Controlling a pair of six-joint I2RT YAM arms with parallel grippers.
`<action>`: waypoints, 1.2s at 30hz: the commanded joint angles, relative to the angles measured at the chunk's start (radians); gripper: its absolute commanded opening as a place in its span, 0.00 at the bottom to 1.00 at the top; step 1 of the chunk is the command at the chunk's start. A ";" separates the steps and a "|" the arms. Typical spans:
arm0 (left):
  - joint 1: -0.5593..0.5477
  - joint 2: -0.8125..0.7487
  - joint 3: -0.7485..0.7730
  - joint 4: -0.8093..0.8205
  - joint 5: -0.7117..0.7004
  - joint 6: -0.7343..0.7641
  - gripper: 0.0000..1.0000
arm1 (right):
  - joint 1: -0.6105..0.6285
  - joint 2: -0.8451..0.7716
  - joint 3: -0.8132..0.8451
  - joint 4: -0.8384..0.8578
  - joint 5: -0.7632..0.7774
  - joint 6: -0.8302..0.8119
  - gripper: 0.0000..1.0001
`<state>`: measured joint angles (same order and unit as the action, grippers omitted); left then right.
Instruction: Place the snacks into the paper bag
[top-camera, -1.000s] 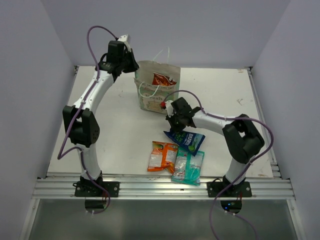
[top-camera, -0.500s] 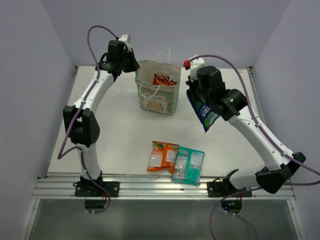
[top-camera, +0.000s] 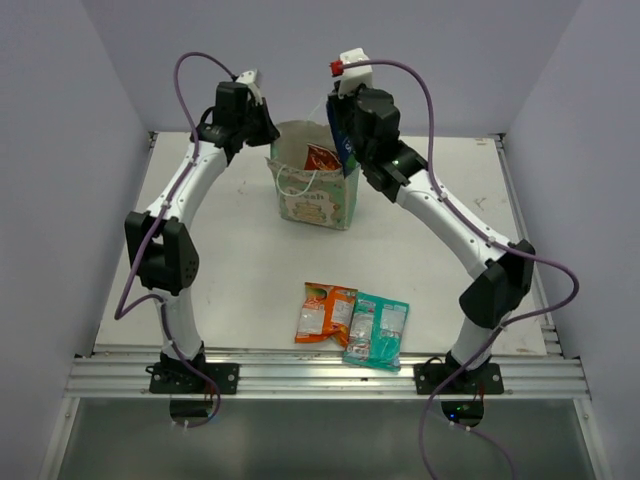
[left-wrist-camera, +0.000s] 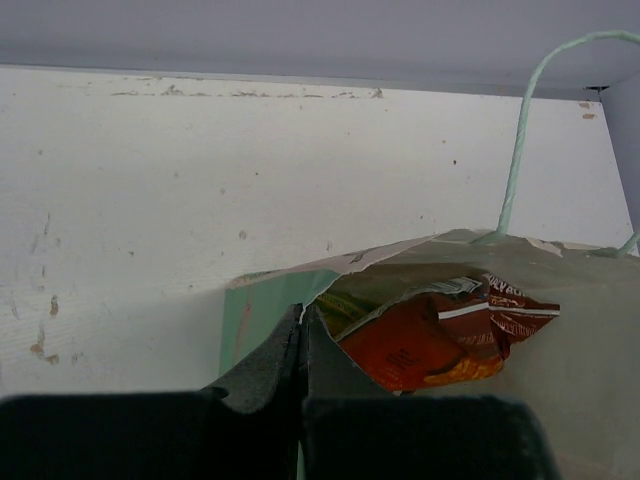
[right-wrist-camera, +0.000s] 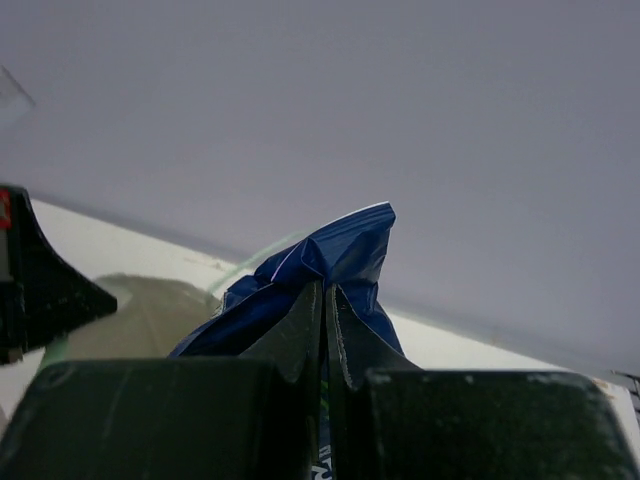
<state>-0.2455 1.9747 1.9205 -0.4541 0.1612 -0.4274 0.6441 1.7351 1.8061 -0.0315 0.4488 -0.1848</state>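
My right gripper (right-wrist-camera: 323, 300): clamped on dark blue packet (right-wrist-camera: 340, 245), over paper bag (top-camera: 315, 205) mouth; packet's lower part hidden. My left gripper (left-wrist-camera: 302, 320): pinching bag rim. Inside, red Doritos bag (left-wrist-camera: 430, 340), partly hidden

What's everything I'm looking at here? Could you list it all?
bag: one, beige with a green-patterned front, standing open at the back of the table.
red packet: one, inside the bag.
blue packet: one, dark blue, held above the bag's right rim.
orange packet: one, orange-white, flat on the table near the front.
teal packet: one, teal-white, against the orange packet's right side.
table: one, white.
cables: two, purple, one along each arm.
left gripper: black, shut on the bag's left rim.
right gripper: black, shut on the blue packet.
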 joint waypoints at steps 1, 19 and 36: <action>-0.003 -0.076 -0.032 0.005 0.015 -0.008 0.00 | 0.028 0.029 0.146 0.307 -0.031 -0.061 0.00; -0.005 -0.166 -0.129 0.008 0.000 -0.025 0.00 | 0.118 0.109 0.020 0.346 -0.062 0.087 0.00; -0.005 -0.185 -0.163 0.023 0.018 -0.019 0.00 | 0.198 -0.190 -0.125 -0.023 -0.114 0.008 0.88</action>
<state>-0.2455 1.8435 1.7687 -0.4568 0.1570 -0.4358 0.8280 1.7134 1.6207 0.0853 0.3923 -0.1570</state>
